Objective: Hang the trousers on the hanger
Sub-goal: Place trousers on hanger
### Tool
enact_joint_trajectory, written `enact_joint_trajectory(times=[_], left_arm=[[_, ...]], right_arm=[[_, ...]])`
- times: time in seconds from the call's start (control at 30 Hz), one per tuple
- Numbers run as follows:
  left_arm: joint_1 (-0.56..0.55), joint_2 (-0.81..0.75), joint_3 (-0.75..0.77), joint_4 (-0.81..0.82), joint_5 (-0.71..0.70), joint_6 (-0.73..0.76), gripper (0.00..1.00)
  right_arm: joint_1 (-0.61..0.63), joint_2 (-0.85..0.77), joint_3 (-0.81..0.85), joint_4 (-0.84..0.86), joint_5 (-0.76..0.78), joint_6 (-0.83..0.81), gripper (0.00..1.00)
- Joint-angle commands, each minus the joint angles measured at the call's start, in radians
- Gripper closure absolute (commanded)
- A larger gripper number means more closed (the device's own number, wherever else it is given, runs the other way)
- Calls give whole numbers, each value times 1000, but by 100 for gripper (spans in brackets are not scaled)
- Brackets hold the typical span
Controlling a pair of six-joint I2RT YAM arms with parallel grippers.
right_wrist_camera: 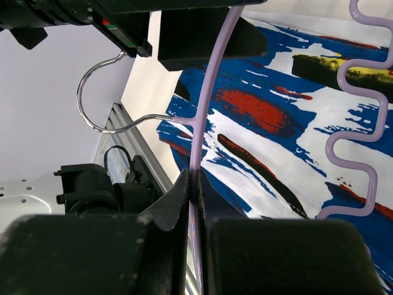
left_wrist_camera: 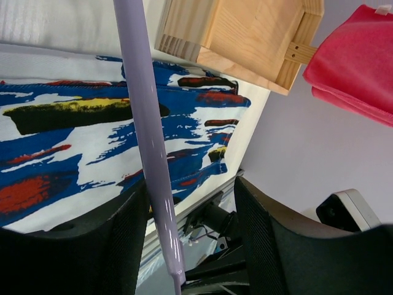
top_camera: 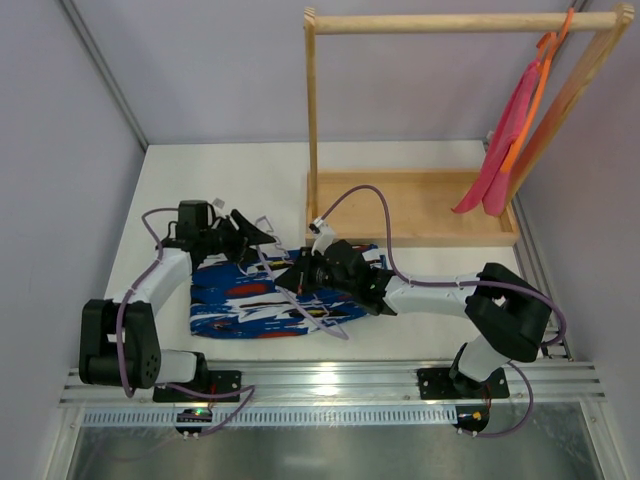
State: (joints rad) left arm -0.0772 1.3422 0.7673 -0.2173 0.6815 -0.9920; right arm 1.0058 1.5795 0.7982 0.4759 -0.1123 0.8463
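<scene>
The trousers [top_camera: 250, 300] are royal blue, splashed with white, red, black and yellow patches. The hanger [right_wrist_camera: 210, 86] is pale lavender, its hook silver. The rack [top_camera: 440, 22] is light bare wood, the cloth [top_camera: 500, 150] pink-red, the other hanger [top_camera: 538, 85] orange, the tabletop [top_camera: 230, 180] white.

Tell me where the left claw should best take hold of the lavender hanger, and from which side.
Take the smooth sloping shoulder of the hanger, across the hook from the right claw, which pinches the other shoulder. Approach square to the bar, one finger each side, as the left claw straddles it. I would avoid the wavy lower bar.
</scene>
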Motion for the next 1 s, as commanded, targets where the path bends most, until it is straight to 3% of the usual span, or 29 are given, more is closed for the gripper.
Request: enact_joint_trajectory(times=[0.0,0.17,0.3,0.5,0.97], left_arm=[[-9,17,1,65,10,-39,44],[-15,18,7,67,0,-53,45],[-22,32,12,73,-8,-60,46],[-36,51,21,81,-14,-65,45],[-61,84,58,73,-30,-68,44]], right_arm=[[2,-7,4,81,11,-1,92],[2,-21,16,-31,49,-84,62],[13,-65,48,-172,143,-194,48],[106,-69,189,-405,331,-410,41],[244,83,418,-637,628,-570,40]])
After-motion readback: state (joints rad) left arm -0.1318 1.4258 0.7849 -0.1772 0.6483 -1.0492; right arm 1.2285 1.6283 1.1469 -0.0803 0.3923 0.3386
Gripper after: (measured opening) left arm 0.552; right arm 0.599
